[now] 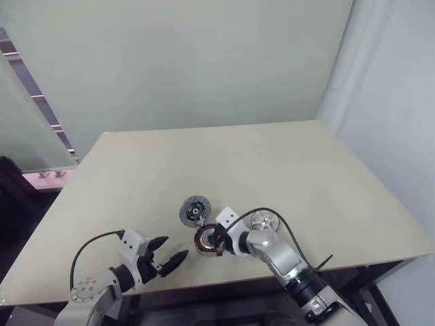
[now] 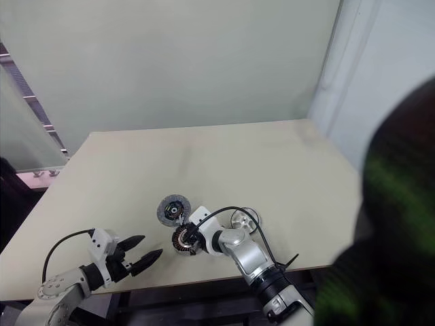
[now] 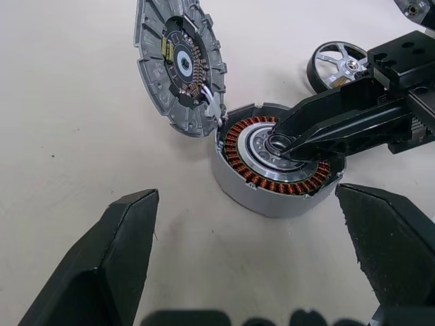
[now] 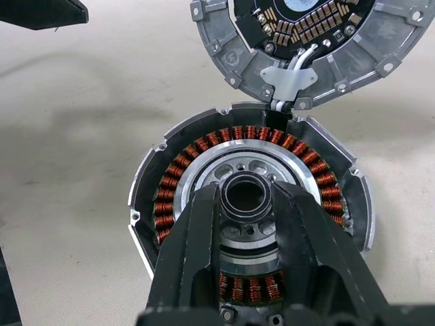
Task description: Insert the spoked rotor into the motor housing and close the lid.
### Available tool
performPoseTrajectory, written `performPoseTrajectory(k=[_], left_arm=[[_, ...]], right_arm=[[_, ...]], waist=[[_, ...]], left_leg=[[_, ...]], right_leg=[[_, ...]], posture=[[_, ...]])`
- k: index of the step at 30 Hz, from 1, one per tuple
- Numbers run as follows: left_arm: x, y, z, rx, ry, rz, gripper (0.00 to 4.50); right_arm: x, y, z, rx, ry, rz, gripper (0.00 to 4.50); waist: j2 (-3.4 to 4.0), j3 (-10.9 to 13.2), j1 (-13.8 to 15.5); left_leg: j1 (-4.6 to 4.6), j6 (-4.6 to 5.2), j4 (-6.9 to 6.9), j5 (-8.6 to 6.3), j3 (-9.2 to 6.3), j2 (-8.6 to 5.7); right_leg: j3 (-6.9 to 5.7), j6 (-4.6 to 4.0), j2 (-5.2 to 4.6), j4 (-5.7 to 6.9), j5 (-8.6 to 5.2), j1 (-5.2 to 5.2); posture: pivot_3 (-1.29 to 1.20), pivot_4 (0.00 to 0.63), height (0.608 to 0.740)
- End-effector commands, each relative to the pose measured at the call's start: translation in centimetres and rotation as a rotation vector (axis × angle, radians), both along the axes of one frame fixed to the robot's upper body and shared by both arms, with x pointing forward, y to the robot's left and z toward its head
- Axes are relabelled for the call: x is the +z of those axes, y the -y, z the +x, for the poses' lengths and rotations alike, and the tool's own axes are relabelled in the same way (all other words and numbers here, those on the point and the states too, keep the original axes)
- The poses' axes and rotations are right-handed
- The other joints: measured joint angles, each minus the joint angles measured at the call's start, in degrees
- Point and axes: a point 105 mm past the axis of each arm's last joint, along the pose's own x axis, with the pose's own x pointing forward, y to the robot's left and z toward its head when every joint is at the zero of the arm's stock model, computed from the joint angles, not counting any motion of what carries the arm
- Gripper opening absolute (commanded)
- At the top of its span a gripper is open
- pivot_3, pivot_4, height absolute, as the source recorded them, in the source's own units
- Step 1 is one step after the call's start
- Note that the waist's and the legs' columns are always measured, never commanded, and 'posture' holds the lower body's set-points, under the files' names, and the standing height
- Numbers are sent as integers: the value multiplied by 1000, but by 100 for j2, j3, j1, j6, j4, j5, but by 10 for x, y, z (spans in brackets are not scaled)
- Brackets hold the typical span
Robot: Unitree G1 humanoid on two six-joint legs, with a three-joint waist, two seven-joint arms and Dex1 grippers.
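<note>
1. Left gripper (image 1: 168, 259), black fingers spread wide and empty, hovers near the table edge; swing it carelessly and you nudge the parts.
2. Flat grey ribbed lid (image 1: 195, 211) lies open, touching the copper-wound round motor housing (image 3: 275, 166).
3. Right gripper (image 4: 246, 204) pinches the housing's central hub with narrow jaws; lifting could drag it.
4. Shiny silver spoked rotor (image 1: 263, 220) waits just beside, uninserted.

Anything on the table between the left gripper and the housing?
No. In the left wrist view, bare table runs from the open left gripper to the housing.
</note>
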Motion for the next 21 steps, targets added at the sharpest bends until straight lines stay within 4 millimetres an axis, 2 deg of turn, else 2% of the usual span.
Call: performPoseTrajectory(k=[1, 10, 20, 21], left_arm=[[7, 2, 3, -15, 32, 4, 4500], [7, 1, 3, -14, 33, 4, 4500], [6, 3, 3, -19, 31, 4, 4500], [6, 3, 3, -20, 31, 4, 4500]], right_arm=[[7, -4, 3, 1, 24, 16, 799], [5, -3, 2, -1, 21, 13, 799], [16, -4, 0, -6, 8, 68, 4281], [18, -4, 0, -6, 8, 74, 4153]], waist=[[0, 0, 0], [0, 0, 0], [0, 0, 7], [0, 0, 11]], left_leg=[[0, 0, 0, 0, 0, 0], [0, 0, 0, 0, 0, 0], [0, 0, 3, 0, 0, 0], [0, 0, 3, 0, 0, 0]], right_leg=[[0, 0, 0, 0, 0, 0], [0, 0, 0, 0, 0, 0], [1, 0, 0, -1, 0, 2], [0, 0, 0, 0, 0, 2]], posture=[[0, 0, 740], [0, 0, 740], [0, 0, 740], [0, 0, 740]])
